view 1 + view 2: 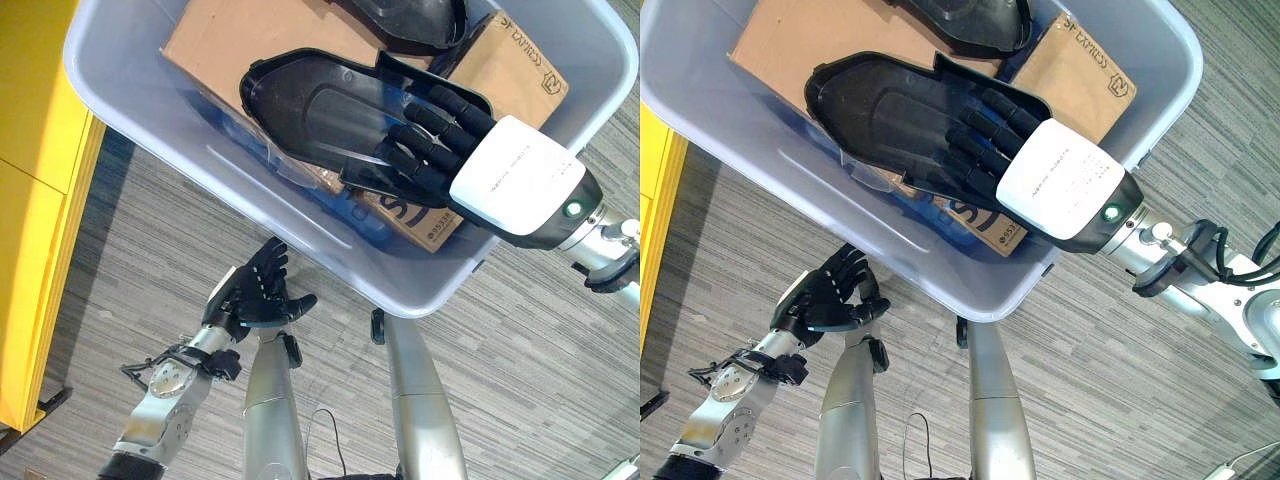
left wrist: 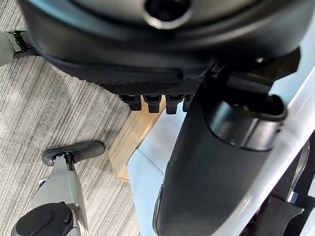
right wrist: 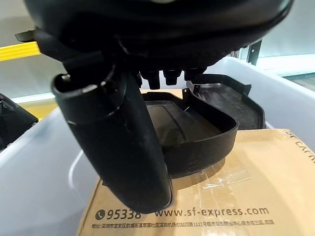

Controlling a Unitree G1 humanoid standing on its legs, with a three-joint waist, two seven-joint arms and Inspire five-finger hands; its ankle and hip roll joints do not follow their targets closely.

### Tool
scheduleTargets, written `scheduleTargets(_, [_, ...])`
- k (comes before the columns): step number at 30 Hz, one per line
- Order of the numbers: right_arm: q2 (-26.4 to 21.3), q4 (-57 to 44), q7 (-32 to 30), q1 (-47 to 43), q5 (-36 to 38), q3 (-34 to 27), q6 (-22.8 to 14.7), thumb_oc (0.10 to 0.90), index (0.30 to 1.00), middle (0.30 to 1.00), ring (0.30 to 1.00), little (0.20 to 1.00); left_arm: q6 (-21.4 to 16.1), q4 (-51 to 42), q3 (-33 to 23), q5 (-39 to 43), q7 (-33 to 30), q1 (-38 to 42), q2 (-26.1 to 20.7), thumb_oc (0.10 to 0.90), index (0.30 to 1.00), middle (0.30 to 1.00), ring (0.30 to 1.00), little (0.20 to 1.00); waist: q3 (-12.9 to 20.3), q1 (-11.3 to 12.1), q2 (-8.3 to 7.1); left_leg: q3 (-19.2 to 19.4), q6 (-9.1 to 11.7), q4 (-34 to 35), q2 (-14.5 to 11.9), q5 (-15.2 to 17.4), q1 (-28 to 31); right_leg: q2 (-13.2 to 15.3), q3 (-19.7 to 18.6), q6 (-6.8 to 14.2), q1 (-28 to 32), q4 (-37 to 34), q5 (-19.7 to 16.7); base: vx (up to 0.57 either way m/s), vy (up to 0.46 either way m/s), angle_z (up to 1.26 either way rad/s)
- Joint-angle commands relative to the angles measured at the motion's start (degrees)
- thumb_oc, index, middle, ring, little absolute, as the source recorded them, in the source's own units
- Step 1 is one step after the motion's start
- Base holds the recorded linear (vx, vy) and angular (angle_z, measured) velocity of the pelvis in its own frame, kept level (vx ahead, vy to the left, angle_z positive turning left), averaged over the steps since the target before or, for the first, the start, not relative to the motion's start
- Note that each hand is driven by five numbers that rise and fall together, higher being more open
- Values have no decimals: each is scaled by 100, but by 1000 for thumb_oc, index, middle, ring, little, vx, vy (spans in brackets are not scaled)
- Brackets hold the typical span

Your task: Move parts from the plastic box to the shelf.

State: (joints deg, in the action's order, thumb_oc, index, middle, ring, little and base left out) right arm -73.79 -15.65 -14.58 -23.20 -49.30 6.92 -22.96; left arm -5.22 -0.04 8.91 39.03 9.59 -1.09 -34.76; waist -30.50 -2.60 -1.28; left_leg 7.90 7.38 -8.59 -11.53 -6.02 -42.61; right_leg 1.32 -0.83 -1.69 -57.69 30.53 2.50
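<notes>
The black plastic part [image 1: 330,120], a shallow moulded tray-like shell, lies inside the pale plastic box [image 1: 300,215] on a cardboard carton [image 1: 215,45], and the right hand [image 1: 470,150] rests on its near end, fingers [image 1: 440,125] laid out nearly straight in its hollow, thumb [image 3: 118,142] outside the wall, not closed. A second black part [image 1: 410,20] lies farther back. The left hand [image 1: 255,295] hangs open and empty below the box. The picking step seems in hand; next the thumb and fingers must pinch the wall, then lift
</notes>
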Motion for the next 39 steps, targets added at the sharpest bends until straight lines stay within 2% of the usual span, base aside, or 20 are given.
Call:
scheduleTargets(1, [-153,-436,-232,-543,438,32,18,900,1000,1000,1000,1000,-389,-399,105,-32,419,-211,92,900,1000,1000,1000,1000,70,-182,129,-612,88,-294,-685,-91,131,567,484,417,214,-250,118,10,10,4])
scheduleTargets(8, [-54,-331,-93,-619,456,164,23,900,1000,1000,1000,1000,-349,-483,164,-62,313,-163,117,900,1000,1000,1000,1000,70,-165,124,-616,101,-242,-703,-98,55,592,497,438,148,-282,91,0,0,0])
scheduleTargets(10, [-88,-227,-138,-631,572,236,158,900,1000,1000,1000,1000,-332,-465,157,180,547,-155,141,900,1000,1000,1000,1000,70,-150,129,-618,101,-262,-719,-112,7,616,513,436,93,-241,101,0,0,0])
scheduleTargets(16, [-92,-30,-148,-733,657,364,282,900,1000,1000,1000,1000,-347,-465,210,140,511,-125,101,900,1000,1000,1000,1000,70,-107,114,-682,107,-286,-719,-131,-144,623,529,447,-44,-178,86,0,-22,3])
scheduleTargets(19, [-163,103,-14,-862,845,487,240,900,1000,1000,1000,1000,-415,-552,215,559,833,-71,134,900,1000,1000,1000,1000,70,-118,164,-676,96,-319,-712,-114,-248,667,520,449,-141,-95,119,0,0,0])
scheduleTargets(23, [-94,41,44,-568,777,357,323,900,1000,1000,1000,1000,-392,-796,250,516,763,-145,102,900,1000,1000,1000,1000,70,-103,200,-688,105,-201,-721,-203,-252,635,498,451,-224,-28,119,2,-3,2])
scheduleTargets(27, [-220,173,27,-824,885,528,355,900,1000,1000,1000,1000,-460,-697,267,433,778,-84,94,900,1000,1000,1000,1000,70,-83,202,-677,108,-161,-743,-227,-290,650,522,461,-279,-26,112,-3,10,0])
scheduleTargets(30, [-294,211,88,-842,852,513,256,900,1000,1000,1000,1000,-474,-744,291,530,739,-116,46,900,1000,1000,1000,1000,70,-95,255,-668,113,-227,-738,-231,-363,694,517,477,-340,64,144,16,52,-1])
scheduleTargets(36, [-389,243,326,-1116,756,729,64,900,1000,1000,1000,1000,-774,-726,282,557,765,-84,12,900,1000,1000,1000,1000,70,-60,269,-685,125,-207,-749,-276,-470,683,493,471,-492,132,146,0,0,0])
scheduleTargets(39, [-388,204,328,-1057,816,713,144,900,1000,1000,1000,1000,-685,-811,242,517,765,-80,5,900,1000,1000,1000,1000,70,-71,261,-672,128,-172,-758,-257,-494,689,491,481,-543,149,130,0,0,0])
